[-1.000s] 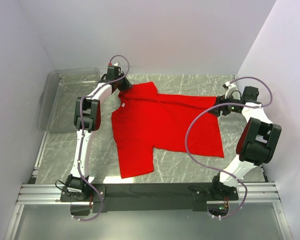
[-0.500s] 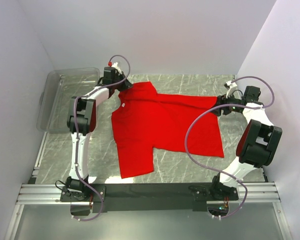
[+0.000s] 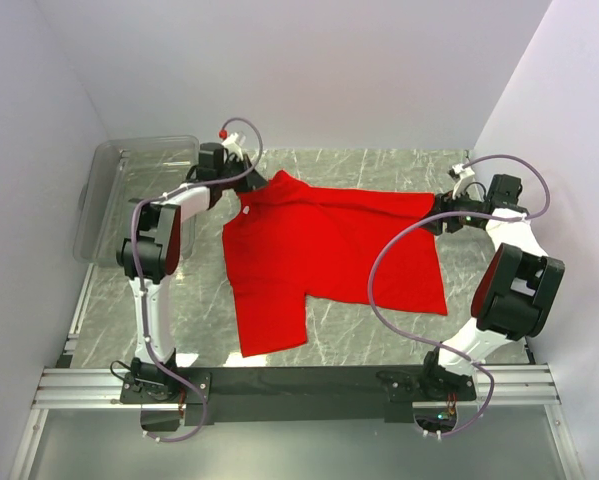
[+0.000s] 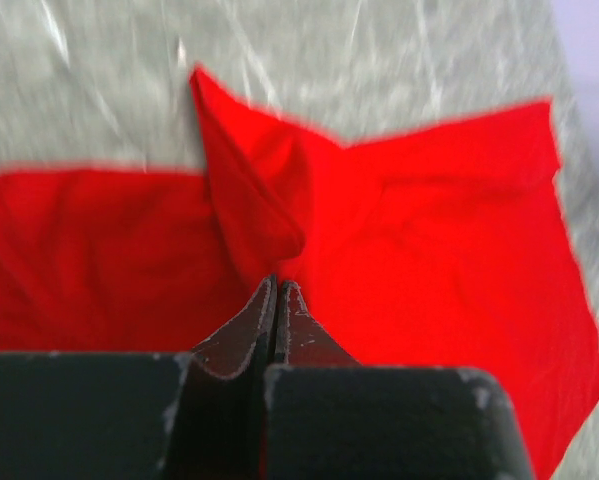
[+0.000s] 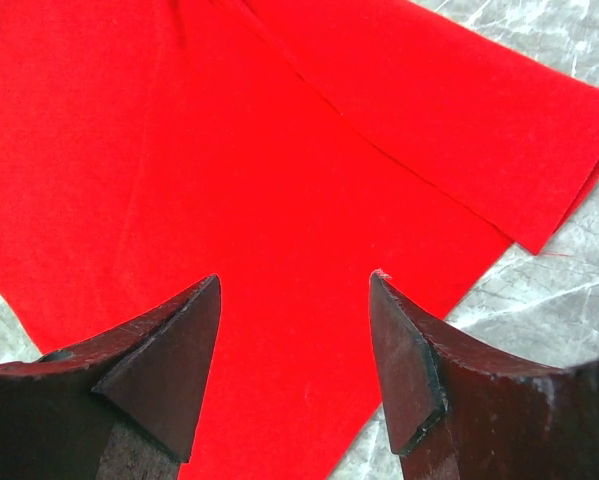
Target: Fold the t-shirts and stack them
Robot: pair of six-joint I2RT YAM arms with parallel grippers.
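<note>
Left gripper first, right under its own camera: jaws pressed together, with a raised ridge of the red t-shirt nipped at the very tips. Just past them the cloth peaks into a small tent, then flattens out across the grey worktop.

Over to the right gripper: fingers wide apart, hovering above flat red cloth and gripping nothing. A layered edge of the shirt lies just beyond it, with bare marble at the corner.

From overhead, the shirt lies spread across the middle of the worktop, one sleeve toward the arm bases. The far sleeve is up in the left pinch, and the right gripper is over the far right corner. The clear bin sits at the far left, apart from the cloth.

The risk, as I read it: that left hold is a thin bite at the tips, so a hard pull could let it slip. And with only one side held, any pull would drag the shirt askew and crease it.

Only the left wrist view proves the pinch; overhead, the wrist hides the jaws. Only the overhead view shows the whole shirt and the bin.
</note>
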